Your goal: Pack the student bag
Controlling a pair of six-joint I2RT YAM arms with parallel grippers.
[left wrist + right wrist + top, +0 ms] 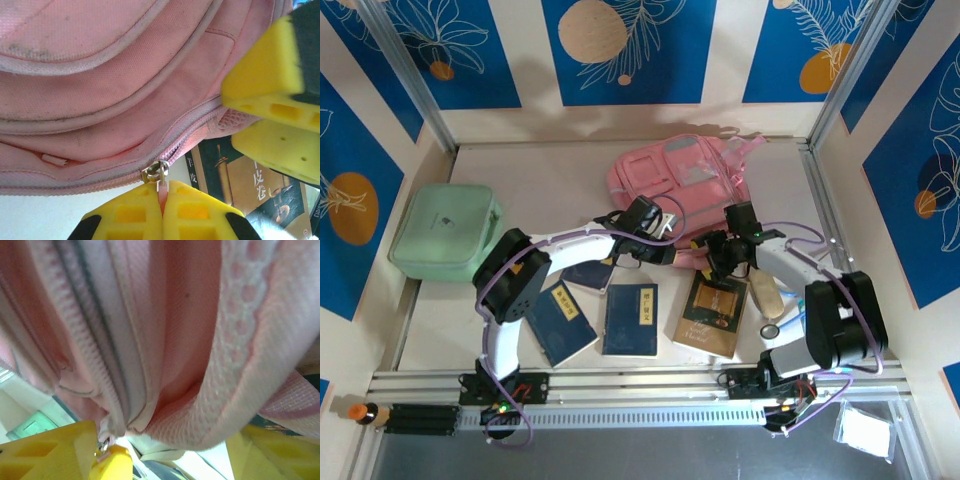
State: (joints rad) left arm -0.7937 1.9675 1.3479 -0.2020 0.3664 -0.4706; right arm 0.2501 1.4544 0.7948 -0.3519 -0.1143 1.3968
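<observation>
left pincer [162, 194] clamped on zip pull [157, 172] at bag's [685, 175] near edge
zip [196, 126] runs toward right pincer [165, 452], apart astride bag

Beige tabletop [540, 170] bright, evenly lit, shadows soft. Back wall [650, 60] behind tabletop: blue panels, white leaf drawings, tan circle [592, 30], cream stripes between. Side walls left and right of tabletop, same blue with orange circles. Aluminium post [405, 75] at each far corner of tabletop. Slotted aluminium rail [640, 385] along tabletop's near edge, grey strip [620, 455] below it.
</observation>
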